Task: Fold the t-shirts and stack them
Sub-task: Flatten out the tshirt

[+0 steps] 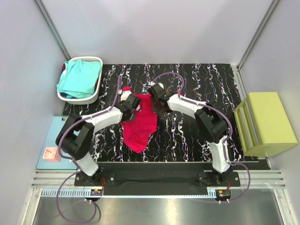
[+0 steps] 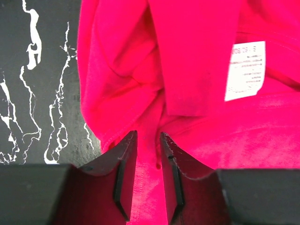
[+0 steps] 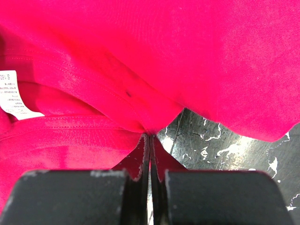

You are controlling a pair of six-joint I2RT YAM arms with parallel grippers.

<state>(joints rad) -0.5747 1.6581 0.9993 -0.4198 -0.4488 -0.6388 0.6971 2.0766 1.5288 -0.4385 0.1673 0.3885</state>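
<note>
Pinching the red t-shirt (image 1: 140, 124) by its edge, the right gripper (image 3: 150, 137) is squeezed tight. The left gripper (image 2: 147, 136) is a little open, with a fold of it between.

crimson-red t-shirt (image 1: 140, 125): one
turquoise t-shirt (image 1: 79, 77): one
robot arms (image 1: 101, 117) (image 1: 187, 104): two
white basket (image 1: 95, 91): one
yellow-green block (image 1: 267, 123): one
light-blue mat (image 1: 47, 165): one

Worktop (image 1: 187, 136): black surface with white veining. Far-left corner: white slotted basket (image 1: 79, 100), standing on the worktop. Near left, on the worktop: flat light-blue mat (image 1: 51, 165) carrying a small pink cube (image 1: 50, 153) with a mark on its top face. Right edge: yellow-green block (image 1: 267, 123), set on the worktop, grooves along its left side.
</note>
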